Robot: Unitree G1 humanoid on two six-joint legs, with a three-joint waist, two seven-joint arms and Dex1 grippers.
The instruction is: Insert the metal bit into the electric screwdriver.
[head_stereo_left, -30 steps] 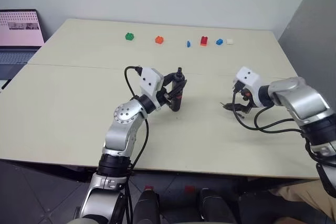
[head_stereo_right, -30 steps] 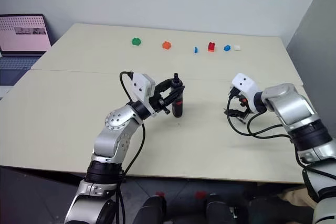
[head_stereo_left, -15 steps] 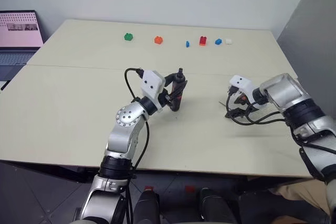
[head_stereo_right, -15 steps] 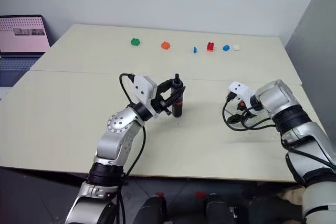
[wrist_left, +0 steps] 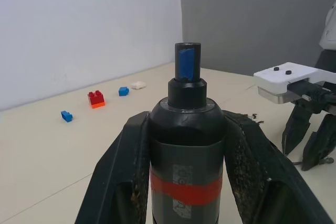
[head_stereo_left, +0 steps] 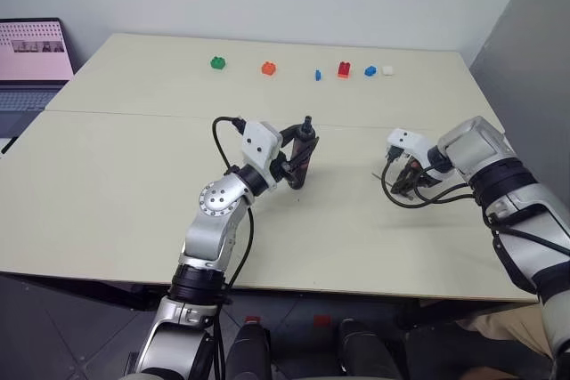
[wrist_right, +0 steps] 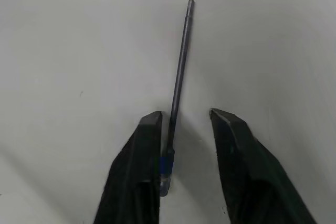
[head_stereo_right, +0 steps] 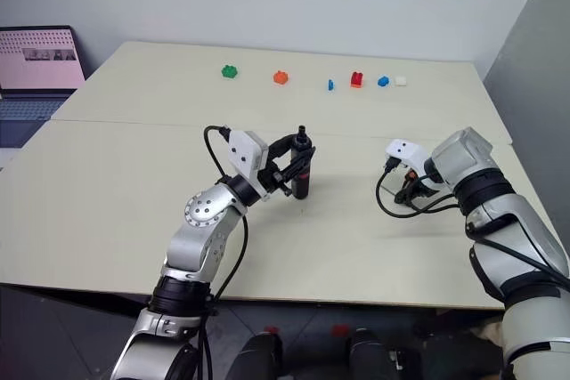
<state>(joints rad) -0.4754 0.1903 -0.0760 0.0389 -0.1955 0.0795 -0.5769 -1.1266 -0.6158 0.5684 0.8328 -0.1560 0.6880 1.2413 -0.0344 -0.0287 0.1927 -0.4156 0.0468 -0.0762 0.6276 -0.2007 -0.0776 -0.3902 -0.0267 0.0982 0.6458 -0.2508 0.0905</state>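
Left gripper (wrist_left: 181,145) was clamped on the electric screwdriver (wrist_left: 187,129), black body with a red band, held roughly upright over the middle of the counter (head_stereo_left: 134,175), blue-tipped socket (wrist_left: 187,62) pointing up and empty. That half of the job looked done: tool picked up and presented.

Far side of the counter had a row of small toy bricks (head_stereo_left: 345,68), green, orange, blue, red, white, well apart from the work. A laptop (head_stereo_left: 34,51) sat at the far left edge.

Right gripper (wrist_right: 181,121) pointed down at the counter on the right, straddling the metal bit (wrist_right: 178,72). Its fingers were partly apart with a gap between them; the left-hand finger (wrist_right: 149,145) sat touching or just beside the bit's blue-marked end, the other finger stood clear. The bit lay flat on the counter, thin dark rod reaching away past the fingertips. Grasp not yet complete as far as seen.

Left to do: close on the bit, lift it, carry it left to the screwdriver, line it up with the socket, push it in.
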